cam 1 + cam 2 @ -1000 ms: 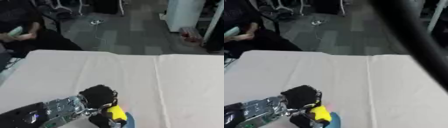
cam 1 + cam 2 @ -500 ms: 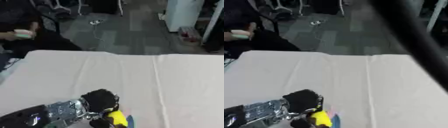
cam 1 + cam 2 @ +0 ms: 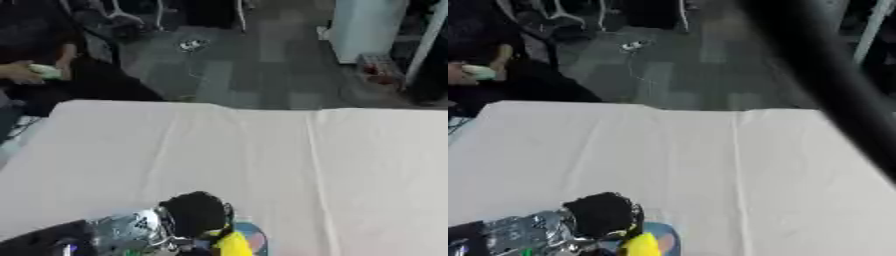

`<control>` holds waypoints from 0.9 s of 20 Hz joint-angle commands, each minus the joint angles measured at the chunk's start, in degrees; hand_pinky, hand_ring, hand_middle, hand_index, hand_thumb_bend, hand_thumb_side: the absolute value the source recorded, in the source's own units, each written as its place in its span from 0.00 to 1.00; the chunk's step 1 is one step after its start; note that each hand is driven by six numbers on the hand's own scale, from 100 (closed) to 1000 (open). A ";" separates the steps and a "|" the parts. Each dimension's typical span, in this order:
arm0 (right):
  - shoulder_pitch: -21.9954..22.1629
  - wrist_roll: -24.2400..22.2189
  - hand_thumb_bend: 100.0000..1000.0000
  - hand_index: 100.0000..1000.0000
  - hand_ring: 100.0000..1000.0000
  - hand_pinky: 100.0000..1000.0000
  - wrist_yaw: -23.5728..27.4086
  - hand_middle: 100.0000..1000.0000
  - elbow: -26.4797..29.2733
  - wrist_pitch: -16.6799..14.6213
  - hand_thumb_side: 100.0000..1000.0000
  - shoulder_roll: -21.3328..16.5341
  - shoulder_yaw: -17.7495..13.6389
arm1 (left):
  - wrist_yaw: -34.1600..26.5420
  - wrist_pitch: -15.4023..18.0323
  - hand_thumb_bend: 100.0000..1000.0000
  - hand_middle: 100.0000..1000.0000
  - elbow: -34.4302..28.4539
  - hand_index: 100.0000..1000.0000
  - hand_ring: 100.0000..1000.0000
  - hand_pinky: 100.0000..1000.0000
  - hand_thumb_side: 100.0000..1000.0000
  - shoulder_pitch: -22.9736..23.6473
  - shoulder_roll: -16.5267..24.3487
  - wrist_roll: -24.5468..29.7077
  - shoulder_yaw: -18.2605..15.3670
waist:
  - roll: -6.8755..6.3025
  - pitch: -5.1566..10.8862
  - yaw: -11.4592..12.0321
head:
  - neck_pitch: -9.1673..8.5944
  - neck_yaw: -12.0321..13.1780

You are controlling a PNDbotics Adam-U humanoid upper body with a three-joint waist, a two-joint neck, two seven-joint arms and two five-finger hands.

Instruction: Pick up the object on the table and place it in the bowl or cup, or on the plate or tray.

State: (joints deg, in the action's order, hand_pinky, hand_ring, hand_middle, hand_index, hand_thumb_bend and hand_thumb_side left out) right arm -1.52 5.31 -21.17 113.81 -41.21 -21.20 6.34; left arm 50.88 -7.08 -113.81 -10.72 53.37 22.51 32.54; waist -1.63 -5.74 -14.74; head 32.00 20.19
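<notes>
Fruit, yellow and smooth, sat at the table's near edge over a blue dish, the left hand curled round it. It looked light, stiff, perhaps slippery; best gripped mid-body.

The left hand is black and rounded, joined to a shiny silver wrist; behind it, the forearm is black.

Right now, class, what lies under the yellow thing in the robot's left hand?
Under the yellow thing shows part of a round blue dish on the white tablecloth. The left hand covers the rest of it.
</notes>
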 commanded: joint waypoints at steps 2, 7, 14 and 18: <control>-0.17 0.00 0.00 0.19 0.50 0.29 -0.16 0.55 0.78 -0.04 1.00 -0.09 -0.03 | 0.75 0.30 0.46 0.71 -0.78 0.67 0.75 0.53 0.91 -0.27 1.27 2.22 -0.70 | 0.14 0.52 0.04 | -0.19 0.23; -0.06 0.11 0.00 0.19 0.50 0.29 -0.24 0.55 0.78 0.00 1.00 -0.07 -0.11 | 0.68 0.14 0.49 0.75 -0.78 0.69 0.79 0.58 0.92 -0.51 0.46 0.07 -2.39 | 0.17 0.59 0.24 | -0.23 0.13; 0.45 0.93 0.00 0.20 0.50 0.29 -0.28 0.55 0.78 0.40 1.00 0.20 -1.02 | -1.65 -2.09 0.50 0.77 -0.78 0.69 0.73 0.55 0.95 2.68 -1.43 -13.12 -10.23 | 0.51 0.76 1.40 | -0.59 -1.51; 1.65 1.90 0.00 0.20 0.50 0.29 -1.34 0.55 0.78 1.02 1.00 1.04 -1.92 | -5.72 -3.68 0.52 0.76 -0.78 0.68 0.66 0.47 0.94 7.90 -3.25 -24.85 -15.94 | 1.17 0.93 3.29 | -1.13 -4.68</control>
State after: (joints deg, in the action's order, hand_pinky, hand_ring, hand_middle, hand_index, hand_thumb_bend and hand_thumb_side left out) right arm 0.19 6.69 -22.15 113.81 -40.27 -20.03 5.10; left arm 46.53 -10.23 -113.81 -2.70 49.70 0.87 18.98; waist -0.40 -5.54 -11.16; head 31.83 16.72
